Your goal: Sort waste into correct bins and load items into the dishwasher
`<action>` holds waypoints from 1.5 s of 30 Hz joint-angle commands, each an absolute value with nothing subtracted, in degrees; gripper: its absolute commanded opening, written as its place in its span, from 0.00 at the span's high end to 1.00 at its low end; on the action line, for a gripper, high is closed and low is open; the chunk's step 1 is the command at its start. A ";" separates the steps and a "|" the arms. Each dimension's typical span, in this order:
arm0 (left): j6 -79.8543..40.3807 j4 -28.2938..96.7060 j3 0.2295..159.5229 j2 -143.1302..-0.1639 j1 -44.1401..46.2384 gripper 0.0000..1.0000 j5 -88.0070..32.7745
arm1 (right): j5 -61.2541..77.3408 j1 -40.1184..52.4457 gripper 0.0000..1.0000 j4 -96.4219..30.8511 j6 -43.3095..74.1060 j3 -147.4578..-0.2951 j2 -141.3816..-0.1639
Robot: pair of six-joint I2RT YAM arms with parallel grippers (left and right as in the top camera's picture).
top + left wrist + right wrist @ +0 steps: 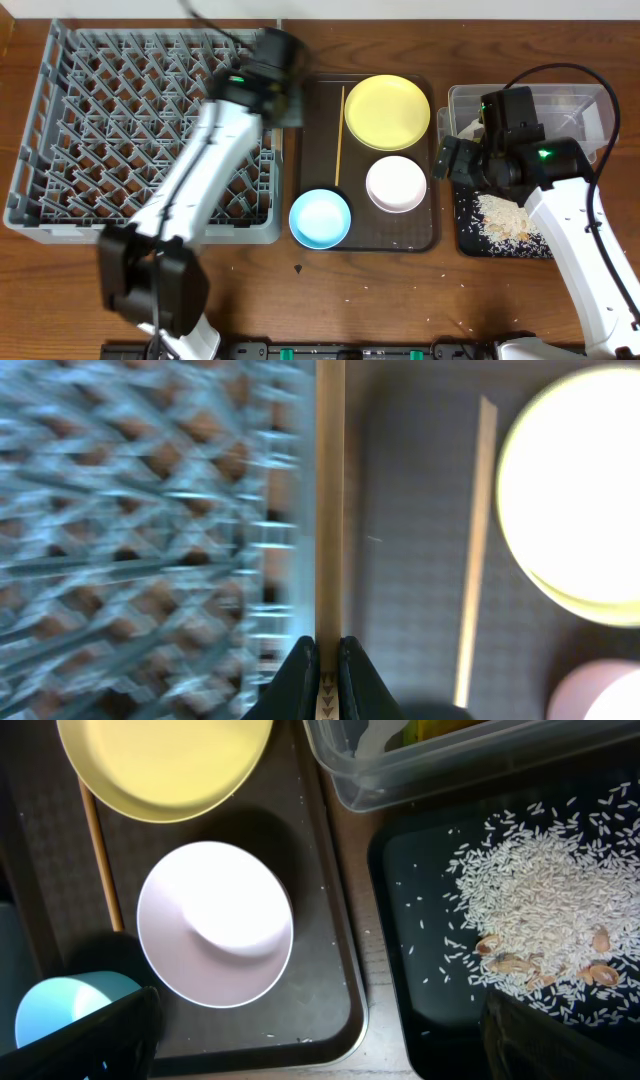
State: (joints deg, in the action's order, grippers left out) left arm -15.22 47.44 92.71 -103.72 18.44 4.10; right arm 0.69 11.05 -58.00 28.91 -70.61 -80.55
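Observation:
My left gripper (328, 660) is shut on a wooden chopstick (329, 510) and holds it over the right edge of the grey dish rack (140, 130). In the overhead view the left gripper (288, 103) sits between rack and brown tray. The second chopstick (340, 135) lies on the brown tray beside the yellow plate (387, 110). The white bowl (397, 183) and light blue bowl (320, 217) stand there too. My right gripper (320, 1040) is open and empty, hovering over the gap between the brown tray and the black tray (420, 1010), which holds rice grains (540, 920). The cream cup is out of view.
The dark brown serving tray (420, 235) lies between the rack and the bins. The clear tub (575, 110) stands behind the black tray, with something white and greenish inside. A few stray grains lie on the wooden table (400, 300) in front.

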 commanded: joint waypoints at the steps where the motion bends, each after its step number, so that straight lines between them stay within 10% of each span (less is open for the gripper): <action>1: -14.13 49.01 93.06 -103.98 12.45 0.92 4.97 | 1.15 10.94 0.01 -58.06 28.64 -71.13 -80.03; 45: -11.64 43.35 89.80 -107.79 25.19 0.72 -5.17 | 1.13 10.94 0.01 -57.25 27.33 -71.13 -80.03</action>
